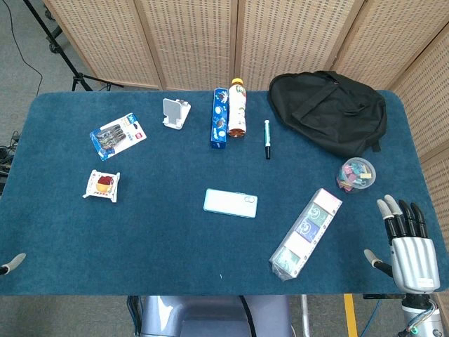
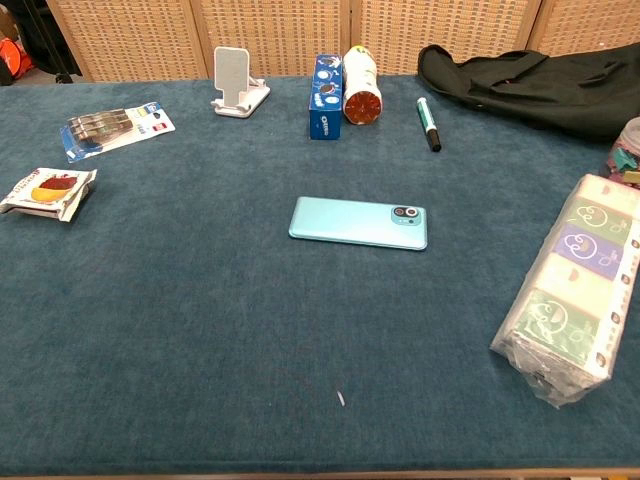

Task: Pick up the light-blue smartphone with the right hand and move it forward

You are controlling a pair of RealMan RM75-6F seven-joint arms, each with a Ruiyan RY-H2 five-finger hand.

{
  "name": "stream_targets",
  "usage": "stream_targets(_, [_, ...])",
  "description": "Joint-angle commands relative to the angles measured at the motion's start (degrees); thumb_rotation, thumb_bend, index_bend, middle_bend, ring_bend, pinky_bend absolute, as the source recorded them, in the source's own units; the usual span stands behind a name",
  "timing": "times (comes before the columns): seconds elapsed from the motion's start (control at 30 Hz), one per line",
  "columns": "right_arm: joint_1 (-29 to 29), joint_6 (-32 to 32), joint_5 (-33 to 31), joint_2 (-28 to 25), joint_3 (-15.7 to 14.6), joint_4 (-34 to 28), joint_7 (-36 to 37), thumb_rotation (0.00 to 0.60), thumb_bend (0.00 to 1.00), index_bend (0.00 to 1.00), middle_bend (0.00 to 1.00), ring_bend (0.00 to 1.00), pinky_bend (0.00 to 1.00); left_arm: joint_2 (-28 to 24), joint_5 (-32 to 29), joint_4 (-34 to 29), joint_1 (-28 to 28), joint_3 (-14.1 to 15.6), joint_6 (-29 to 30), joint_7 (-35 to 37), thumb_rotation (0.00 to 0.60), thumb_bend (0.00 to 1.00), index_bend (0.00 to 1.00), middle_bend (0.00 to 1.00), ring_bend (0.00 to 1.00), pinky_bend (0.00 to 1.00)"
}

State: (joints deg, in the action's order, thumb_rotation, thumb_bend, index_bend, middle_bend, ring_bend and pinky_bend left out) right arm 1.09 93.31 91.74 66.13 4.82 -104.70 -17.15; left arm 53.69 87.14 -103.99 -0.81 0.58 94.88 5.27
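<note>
- Light-blue smartphone lies flat, camera side up, mid-table toward the near edge.
- Right hand at the near right corner, empty, fingers extended and apart.
- Left hand: only a fingertip at the near left edge; state unreadable.

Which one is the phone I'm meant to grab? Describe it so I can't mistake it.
On the blue table, look at the open middle, nearer the front edge than the black backpack. The light-blue smartphone lies flat and alone there, camera end toward the right hand. It is the only thin, plain, pale-blue slab.
</note>
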Motion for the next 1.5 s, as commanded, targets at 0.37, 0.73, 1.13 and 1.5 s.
stream_targets(0.37, [3.27,-5.68,-0.74,1.72,0.35,0.78,-0.80,0.600,0.01,0.00,0.00,0.00,0.00,-0.47,0.40,-0.14,-0.47,-0.51,-0.11,0.92,0.600,0.00,0.00,0.00,0.00,0.00])
stream_targets(0.73, [20.34,-27.44,-12.04,10.23,7.80,-1.97,-19.69,0.600,0.32,0.05,0.00,0.00,0.00,-1.05,-0.47,-0.41,0.52,-1.22,-2.60,0.85,0.600,0.00,0.00,0.00,0.00,0.00])
stream_targets(1.13, [30.85,-30.56,-27.24,25.36,9.87,3.12,-38.03,0.600,0.46,0.05,0.00,0.00,0.00,-2.37,-2.50,-0.21,1.30,-1.74,-5.66,3.60,0.600,0.00,0.00,0.00,0.00,0.00])
stream_targets(1.5, [39.95,-28.53,-41.06,39.99,12.06,10.91,-49.69,0.600,0.47,0.07,0.00,0.00,0.00,-2.94,-2.12,0.09,1.09,-1.70,-5.94,5.11,0.600,0.00,0.00,0.00,0.00,0.00])
